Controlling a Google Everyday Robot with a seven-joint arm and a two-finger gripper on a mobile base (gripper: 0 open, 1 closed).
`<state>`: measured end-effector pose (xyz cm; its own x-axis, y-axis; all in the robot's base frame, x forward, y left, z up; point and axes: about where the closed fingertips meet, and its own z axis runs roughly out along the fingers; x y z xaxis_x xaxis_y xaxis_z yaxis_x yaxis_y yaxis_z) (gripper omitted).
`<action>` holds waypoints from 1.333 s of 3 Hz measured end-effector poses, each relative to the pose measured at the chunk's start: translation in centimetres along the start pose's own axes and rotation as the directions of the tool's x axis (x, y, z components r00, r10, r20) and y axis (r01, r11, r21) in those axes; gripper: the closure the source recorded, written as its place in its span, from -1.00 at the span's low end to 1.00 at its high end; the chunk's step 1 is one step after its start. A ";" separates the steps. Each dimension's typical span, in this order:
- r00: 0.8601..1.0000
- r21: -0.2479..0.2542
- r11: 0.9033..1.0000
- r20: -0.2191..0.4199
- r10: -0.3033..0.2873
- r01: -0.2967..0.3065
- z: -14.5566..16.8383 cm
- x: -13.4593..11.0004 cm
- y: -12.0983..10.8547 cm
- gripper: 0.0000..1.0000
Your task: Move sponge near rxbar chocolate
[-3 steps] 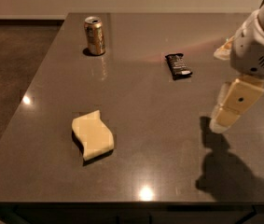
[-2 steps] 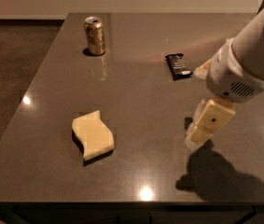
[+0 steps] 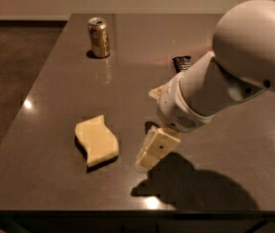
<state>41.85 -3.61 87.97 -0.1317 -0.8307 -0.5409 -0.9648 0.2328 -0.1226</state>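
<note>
Camera view: the gripper (image 3: 154,152) hangs low over the dark table (image 3: 54,86), just beside the sponge (image 3: 96,141) on its right, with a narrow strip of bare surface between the two. A second ago it stood well apart from the sponge, out toward the table's right side; since then the arm (image 3: 234,67) has swung in toward the middle and front, and its pale casing now fills the upper right of the view. Whether the gripper is spread or pressed together does not show from this angle, and nothing is seen in its hold. Its shadow (image 3: 195,188) spreads over the table below and to the right.

The sponge lies flat where it lay before, in the front left part of the table, untouched. The rxbar chocolate (image 3: 181,62) is also unmoved, farther back and right of centre, well apart from the sponge; the arm now hides its near end, so only the far part of the black wrapper shows. The gold can (image 3: 99,37) stands upright as before, near the far left corner.

The front edge of the table runs along the bottom, near the sponge, with a band of bare surface between them. The left edge slants from beside the can down toward the front corner. Between sponge and bar the surface carries no other thing, though the arm reaches across part of it.
</note>
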 end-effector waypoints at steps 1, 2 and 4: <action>0.998 -0.040 0.998 0.040 -0.055 0.057 3.0 -2.8 1.8 -1.00; 0.995 -0.079 0.993 0.046 -0.090 0.093 5.2 -4.6 3.3 -1.00; 0.996 -0.113 0.990 0.040 -0.076 0.080 8.2 -6.0 3.7 -0.52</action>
<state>40.97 6.41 83.97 -0.0488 -0.8253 -0.5626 -0.9918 0.1069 -0.0707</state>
